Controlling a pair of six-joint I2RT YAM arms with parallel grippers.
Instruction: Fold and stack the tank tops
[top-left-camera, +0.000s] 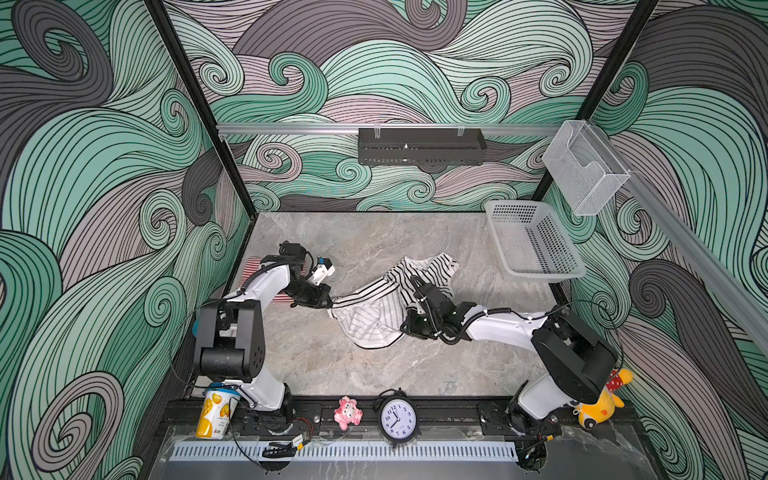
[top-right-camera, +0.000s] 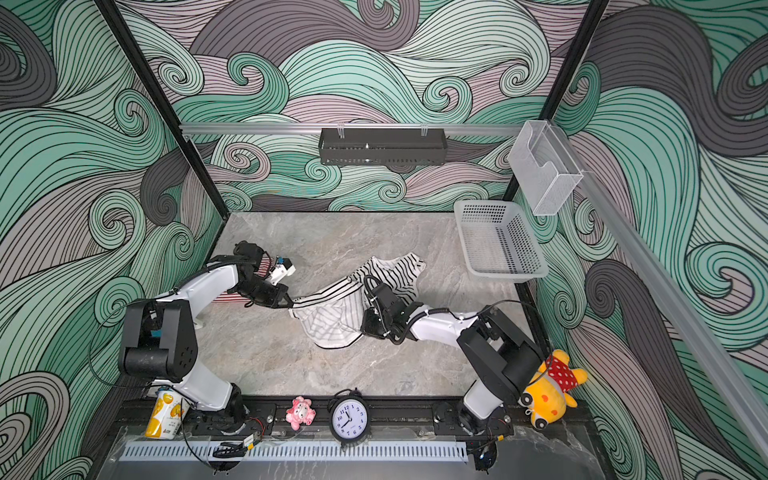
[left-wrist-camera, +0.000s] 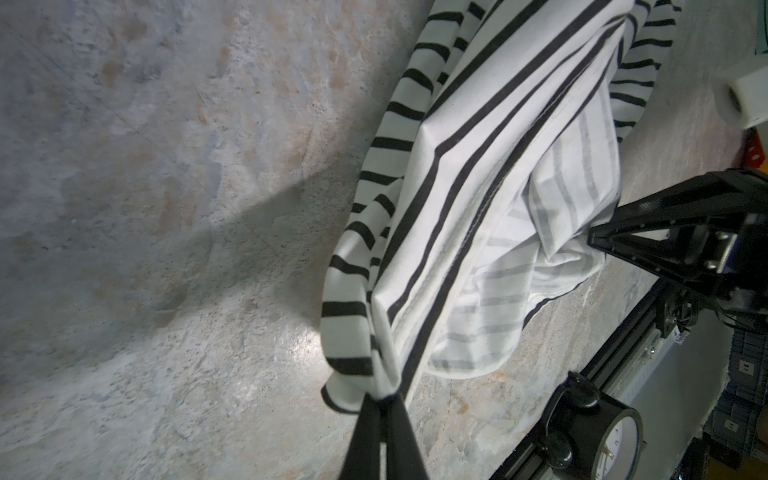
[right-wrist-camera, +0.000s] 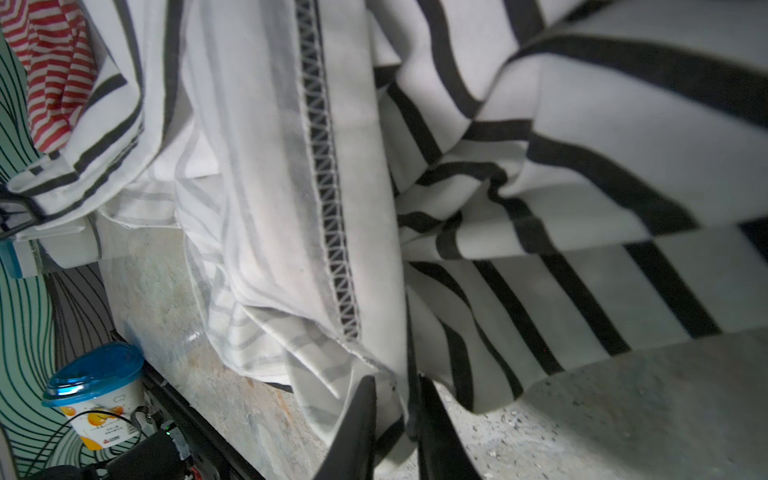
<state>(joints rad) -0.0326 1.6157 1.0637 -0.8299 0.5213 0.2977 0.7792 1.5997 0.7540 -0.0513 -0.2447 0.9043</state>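
Note:
The black-and-white tank top (top-left-camera: 432, 268) (top-right-camera: 399, 266) lies rumpled mid-table, partly inside out, and stretches toward the left. My left gripper (top-left-camera: 330, 301) (left-wrist-camera: 384, 401) is shut on one bunched corner of it, held off the table. My right gripper (top-left-camera: 404, 329) (right-wrist-camera: 395, 384) is at the top's near right edge, and its fingers (right-wrist-camera: 357, 415) pinch a fold of the hem. The red-and-white tank top (top-left-camera: 254, 266) (right-wrist-camera: 54, 70) lies flat at the table's left edge, mostly hidden under my left arm.
A white perforated basket (top-left-camera: 532, 241) stands at the back right. Along the front rail sit a lidded cup (top-left-camera: 216, 411), a pink toy (top-left-camera: 347, 411), a black clock (top-left-camera: 398, 417) and a yellow plush (top-left-camera: 602, 399). A black shelf (top-left-camera: 422, 145) hangs on the back wall.

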